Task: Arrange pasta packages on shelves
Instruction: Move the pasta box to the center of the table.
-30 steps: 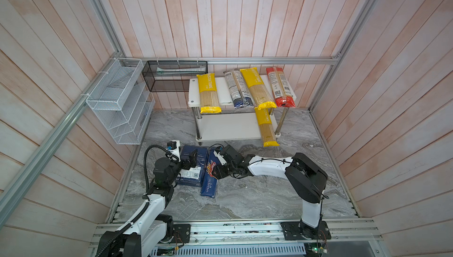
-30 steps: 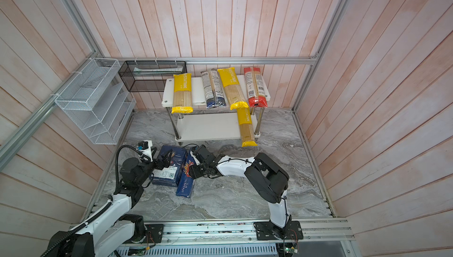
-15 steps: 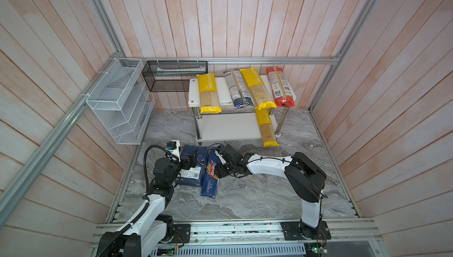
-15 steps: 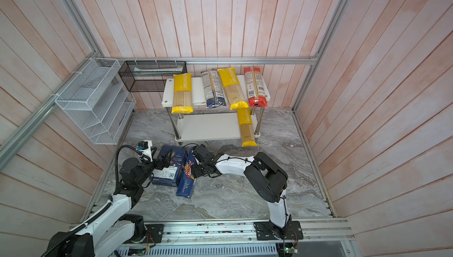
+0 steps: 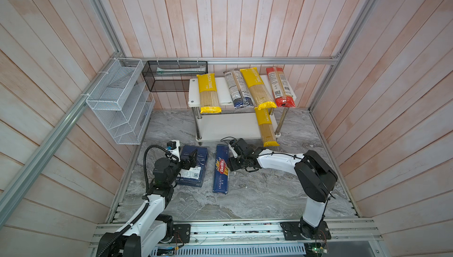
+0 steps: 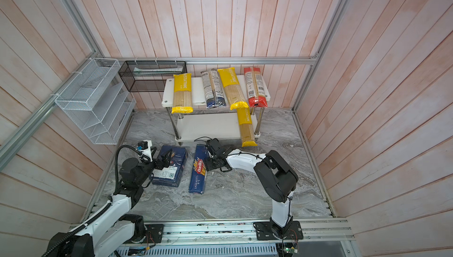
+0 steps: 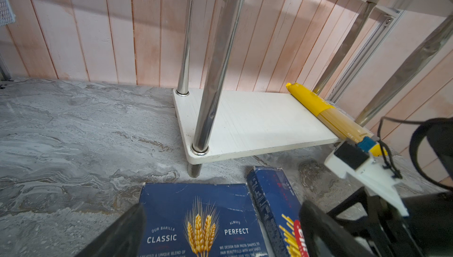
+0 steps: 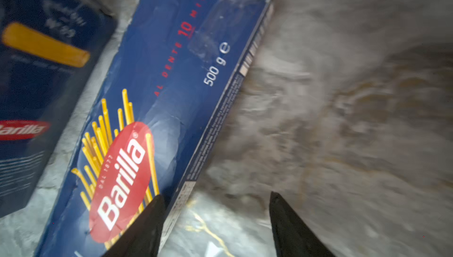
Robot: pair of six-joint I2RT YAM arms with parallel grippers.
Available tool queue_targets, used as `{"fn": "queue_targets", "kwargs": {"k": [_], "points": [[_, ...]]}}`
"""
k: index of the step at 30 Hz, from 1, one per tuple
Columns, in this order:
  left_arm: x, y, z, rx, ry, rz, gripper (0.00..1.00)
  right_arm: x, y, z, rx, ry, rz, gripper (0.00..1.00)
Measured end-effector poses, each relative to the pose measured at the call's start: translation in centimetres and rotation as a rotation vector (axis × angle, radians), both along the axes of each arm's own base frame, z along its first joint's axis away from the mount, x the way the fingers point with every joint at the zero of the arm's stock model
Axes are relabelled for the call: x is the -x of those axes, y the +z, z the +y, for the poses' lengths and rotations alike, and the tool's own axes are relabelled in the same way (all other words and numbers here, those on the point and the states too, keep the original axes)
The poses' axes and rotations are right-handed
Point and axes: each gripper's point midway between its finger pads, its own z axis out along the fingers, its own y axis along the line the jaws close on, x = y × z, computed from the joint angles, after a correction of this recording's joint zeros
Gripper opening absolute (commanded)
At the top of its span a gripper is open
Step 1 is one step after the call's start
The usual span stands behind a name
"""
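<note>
Four pasta packages lie across the top board of the white shelves [image 5: 192,91]: a yellow bag [image 5: 208,91], a dark-ended clear bag [image 5: 237,89], a second yellow bag [image 5: 257,89] and a red-ended bag [image 5: 280,86]. A third yellow bag [image 5: 266,127] lies on the lower board and overhangs its front. On the floor lie the blue Barilla pack [image 5: 221,170] and the wider Barilla box [image 5: 193,170]. My right gripper [image 8: 215,194] is open at the pack's right edge, one finger over it, only floor between the fingers. My left gripper [image 7: 221,205] hangs open over the box.
A white wire-mesh organizer [image 5: 117,101] hangs on the left wall and a black mesh basket [image 5: 174,76] on the back rail beside the shelves. Wooden walls close in three sides. Chrome posts [image 7: 210,72] stand at the rack's corners.
My right gripper has shifted a little to the right, from over the blue pack to its right edge. The left arm has not moved.
</note>
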Motion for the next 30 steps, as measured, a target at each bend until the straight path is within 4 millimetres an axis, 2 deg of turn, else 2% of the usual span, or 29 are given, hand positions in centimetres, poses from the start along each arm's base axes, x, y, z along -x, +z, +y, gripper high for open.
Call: {"fn": "queue_targets", "kwargs": {"k": [2, 4, 11, 14, 18, 23, 30], "points": [[0.0, 0.0, 0.0, 0.000, 0.000, 0.000, 1.00, -0.4, 0.5, -1.3, 0.016, -0.021, -0.012, 0.68], [0.0, 0.0, 0.1, 0.000, 0.004, 0.001, 1.00, 0.1, 1.2, -1.3, 0.014, -0.009, -0.018, 0.68], [0.0, 0.1, 0.2, 0.007, 0.010, -0.001, 1.00, 5.3, 3.1, 4.1, 0.000, 0.125, -0.025, 0.71], [0.0, 0.2, 0.3, 0.010, 0.014, -0.003, 1.00, 5.9, 3.5, 5.1, 0.024, 0.112, -0.027, 0.73], [0.0, 0.2, 0.3, 0.010, 0.015, -0.003, 1.00, 5.7, 2.5, 5.4, 0.118, 0.072, -0.031, 0.75], [0.0, 0.2, 0.4, 0.010, 0.016, -0.004, 1.00, 6.8, 0.3, 5.2, 0.235, 0.056, -0.016, 0.77], [-0.1, 0.3, 0.5, 0.013, 0.021, -0.006, 1.00, 6.8, 0.0, 3.7, 0.290, -0.024, -0.021, 0.78]]}}
